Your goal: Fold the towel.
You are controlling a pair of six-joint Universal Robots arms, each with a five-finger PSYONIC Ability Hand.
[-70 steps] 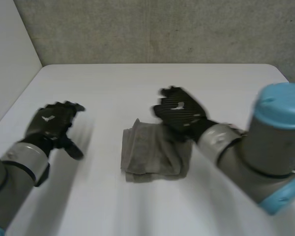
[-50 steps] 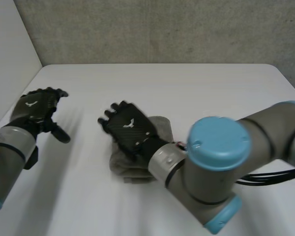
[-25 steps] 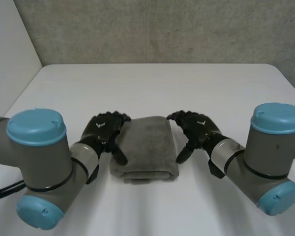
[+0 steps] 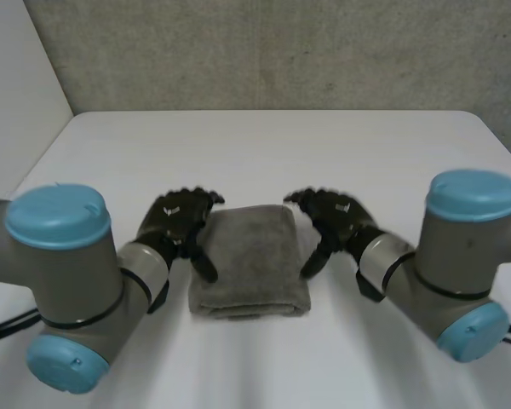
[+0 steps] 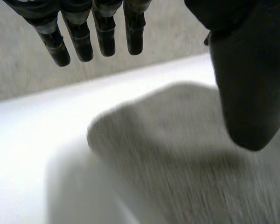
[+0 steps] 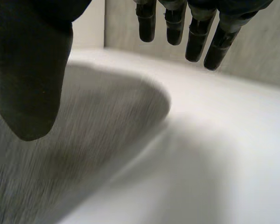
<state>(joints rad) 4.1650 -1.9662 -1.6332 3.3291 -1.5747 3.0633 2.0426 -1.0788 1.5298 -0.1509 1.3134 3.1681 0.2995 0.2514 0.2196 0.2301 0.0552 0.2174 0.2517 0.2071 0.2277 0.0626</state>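
Grey cloth, the towel (image 4: 251, 256), lies as a compact rectangle on the white desk (image 4: 264, 145), in the middle and toward the near side. It looks already folded over several times, with the thick layered edge facing the robot.

About a second ago the towel was more rumpled. The right hand was over it, and the left hand was well apart at the left side of the desk. Now both hands are low and flank the towel. The left hand (image 4: 177, 223) is just beside its left edge and the right hand (image 4: 334, 220) just beside its right edge. In the last half second they hardly moved, and the sides of the towel look a little straighter.

In the left wrist view the fingers (image 5: 79, 37) are straight and hang above the desk past the far corner of the towel (image 5: 177, 154), with the thumb (image 5: 245, 79) over the cloth; they hold nothing. In the right wrist view it is the same: fingers (image 6: 196, 32) released, thumb (image 6: 32, 70) above the towel (image 6: 84, 140).

I judge that the folding is nearly complete, and the hands are only squaring the sides of the bundle.
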